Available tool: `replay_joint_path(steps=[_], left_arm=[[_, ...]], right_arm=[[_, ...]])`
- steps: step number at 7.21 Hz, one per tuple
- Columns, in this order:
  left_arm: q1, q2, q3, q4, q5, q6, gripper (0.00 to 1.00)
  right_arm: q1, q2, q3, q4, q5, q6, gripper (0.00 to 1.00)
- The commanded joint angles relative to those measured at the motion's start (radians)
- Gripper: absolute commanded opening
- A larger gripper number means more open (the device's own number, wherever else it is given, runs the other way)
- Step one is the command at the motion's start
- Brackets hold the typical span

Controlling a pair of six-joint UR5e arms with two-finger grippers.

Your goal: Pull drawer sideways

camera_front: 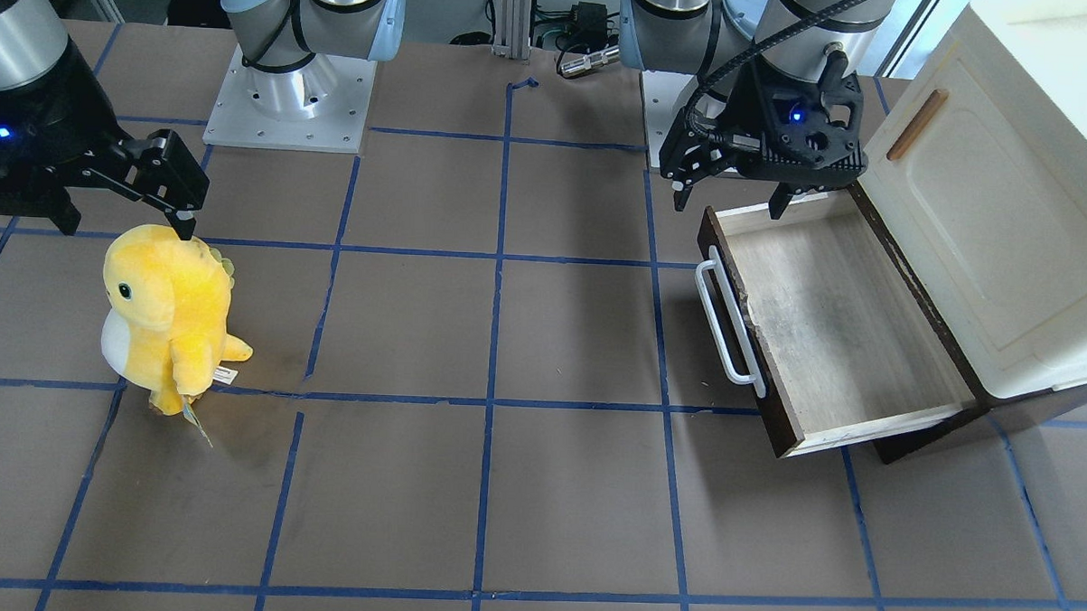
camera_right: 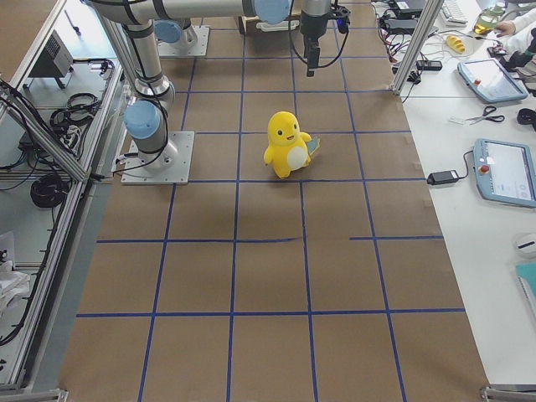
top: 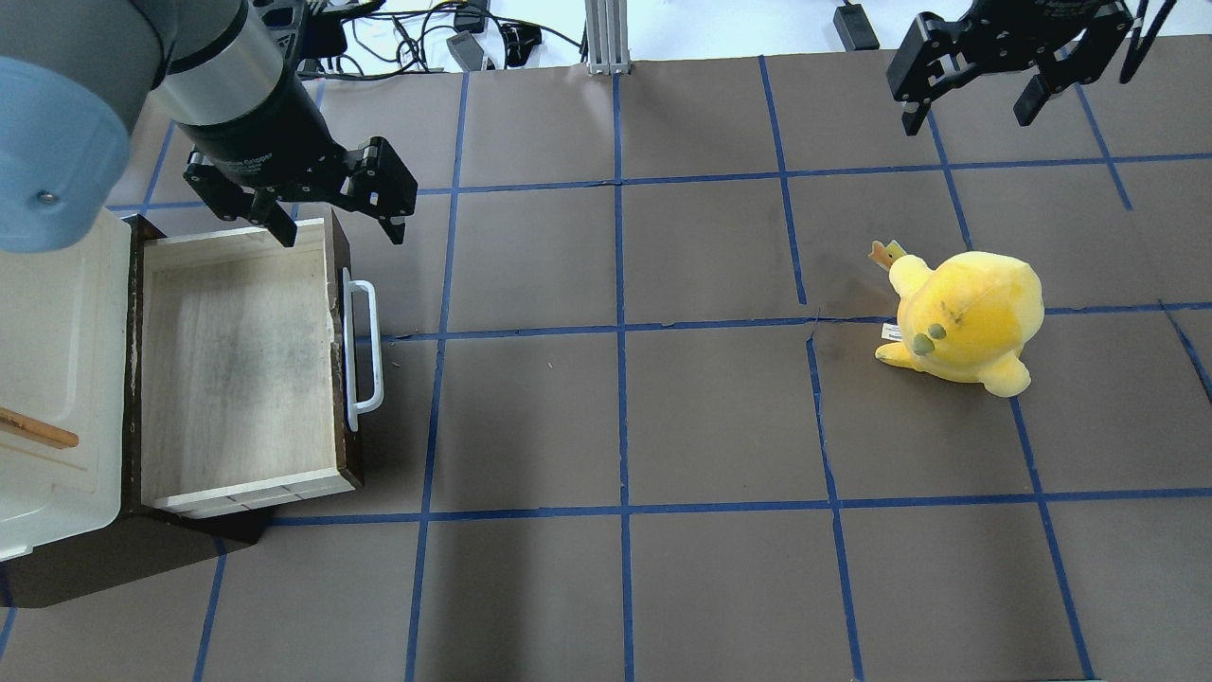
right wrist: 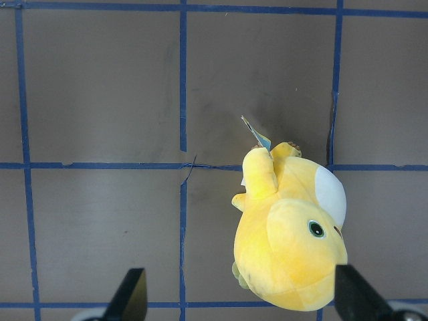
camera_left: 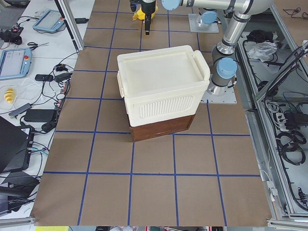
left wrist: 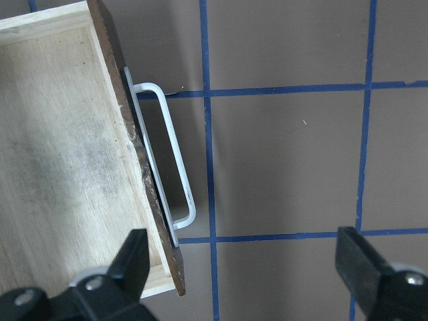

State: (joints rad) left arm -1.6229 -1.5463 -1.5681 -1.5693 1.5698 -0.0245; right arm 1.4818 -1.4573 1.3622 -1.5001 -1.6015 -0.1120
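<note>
Left gripper (top: 339, 225) wide open, empty, above drawer (top: 237, 360) corner; right gripper (top: 968, 116) open, empty; handle (top: 365, 350) faces right end of desk (top: 720, 417), long axis near-to-far.

You have the drawer (top: 237, 360) standing out of the cabinet (top: 57, 313) at the desk's (top: 615, 426) left end; the plush toy (top: 966, 317) stands well apart, rightward.

Nothing legible is found; the white print (top: 254, 161) just above the left claw (top: 341, 235) is too blurred.
</note>
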Motion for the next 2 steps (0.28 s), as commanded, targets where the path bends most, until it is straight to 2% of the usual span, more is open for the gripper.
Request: replay_joint_path(steps=[1, 2], left_arm=[[-0.002, 0.0, -0.003, 0.0, -0.002, 0.0, 1.0], [-0.002, 0.0, -0.004, 0.0, -0.004, 0.0, 1.0]], right_arm=[[0.0, 0.0, 0.0, 0.0, 0.0, 0.0, 1.0], [0.0, 0.0, 0.0, 0.0, 0.0, 0.0, 1.0]])
